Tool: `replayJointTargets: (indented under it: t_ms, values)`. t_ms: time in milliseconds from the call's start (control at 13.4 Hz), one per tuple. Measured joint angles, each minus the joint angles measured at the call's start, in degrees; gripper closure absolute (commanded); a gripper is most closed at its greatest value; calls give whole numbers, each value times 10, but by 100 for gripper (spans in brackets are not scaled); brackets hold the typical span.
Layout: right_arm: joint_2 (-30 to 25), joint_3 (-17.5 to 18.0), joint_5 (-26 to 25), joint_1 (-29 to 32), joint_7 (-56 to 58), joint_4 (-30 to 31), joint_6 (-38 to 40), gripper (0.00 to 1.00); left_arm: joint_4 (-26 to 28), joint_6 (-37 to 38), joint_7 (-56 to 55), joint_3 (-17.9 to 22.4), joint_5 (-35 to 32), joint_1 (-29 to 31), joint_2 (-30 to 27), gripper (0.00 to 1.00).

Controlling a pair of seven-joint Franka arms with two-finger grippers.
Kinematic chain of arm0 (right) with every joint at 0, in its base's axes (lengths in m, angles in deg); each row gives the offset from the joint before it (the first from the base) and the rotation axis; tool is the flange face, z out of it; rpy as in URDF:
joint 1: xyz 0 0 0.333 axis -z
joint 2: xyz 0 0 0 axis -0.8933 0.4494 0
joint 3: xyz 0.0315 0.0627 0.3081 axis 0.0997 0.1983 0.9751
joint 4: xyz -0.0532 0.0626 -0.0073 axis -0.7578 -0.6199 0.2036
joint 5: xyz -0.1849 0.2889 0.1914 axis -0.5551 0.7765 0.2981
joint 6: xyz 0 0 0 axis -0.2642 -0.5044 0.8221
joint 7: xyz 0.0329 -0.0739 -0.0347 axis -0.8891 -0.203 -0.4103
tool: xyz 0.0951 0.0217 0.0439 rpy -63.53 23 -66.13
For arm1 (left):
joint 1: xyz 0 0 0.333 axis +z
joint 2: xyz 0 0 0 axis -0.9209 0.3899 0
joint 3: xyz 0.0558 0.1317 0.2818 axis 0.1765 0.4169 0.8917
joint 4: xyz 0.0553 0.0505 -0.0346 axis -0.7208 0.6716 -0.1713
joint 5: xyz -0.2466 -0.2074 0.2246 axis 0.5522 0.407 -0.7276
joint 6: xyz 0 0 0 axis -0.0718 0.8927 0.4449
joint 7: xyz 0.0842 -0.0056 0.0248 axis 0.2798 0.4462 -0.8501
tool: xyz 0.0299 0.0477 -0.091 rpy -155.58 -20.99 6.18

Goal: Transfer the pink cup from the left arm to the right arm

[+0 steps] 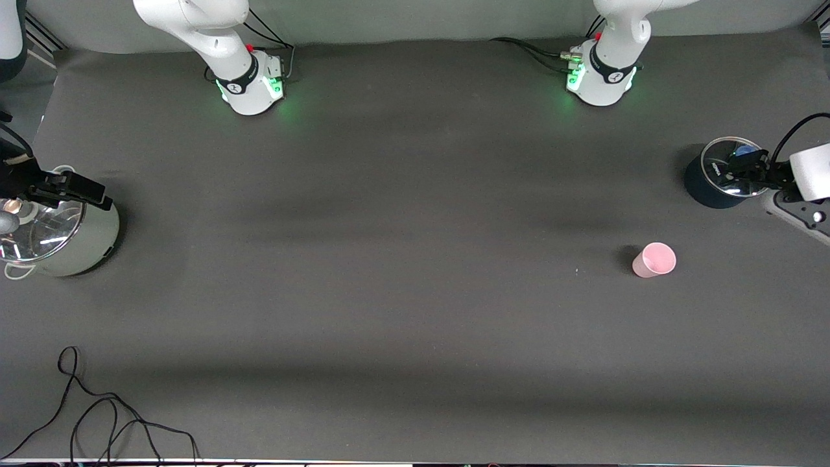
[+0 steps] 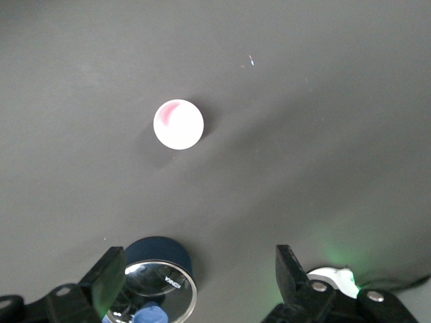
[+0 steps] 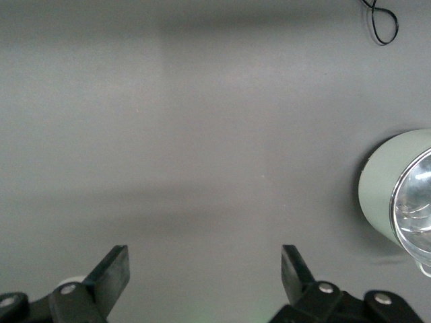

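The pink cup (image 1: 655, 260) stands upright on the dark table mat, toward the left arm's end. It also shows in the left wrist view (image 2: 178, 124), seen from above. My left gripper (image 1: 746, 167) is open and empty, up in the air over the dark blue saucepan (image 1: 710, 189); in its wrist view the gripper (image 2: 202, 266) is well apart from the cup. My right gripper (image 1: 81, 189) is open and empty over the pale green pot (image 1: 78, 243) at the right arm's end; in its wrist view the gripper (image 3: 205, 262) has only bare mat between its fingers.
The dark blue saucepan (image 2: 158, 250) has a glass lid with a blue knob. The pale green pot (image 3: 387, 195) also has a glass lid. A loose black cable (image 1: 97, 415) lies near the front edge at the right arm's end.
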Motion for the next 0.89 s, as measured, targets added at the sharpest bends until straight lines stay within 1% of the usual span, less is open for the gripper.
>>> replayJointTargets:
  t_ms: [149,446,669,892]
  values:
    - [0,0,0,0,0,0,0,0,2,-10,69,0,1,20,17,1]
    - [0,0,0,0,0,1,0,0,7,-69,234,1,22,75,54,1]
    - [0,0,0,0,0,1,0,0,20,-107,385,1,99,117,91,1]
    - [0,0,0,0,0,1,0,0,29,-113,509,1,175,160,137,1]
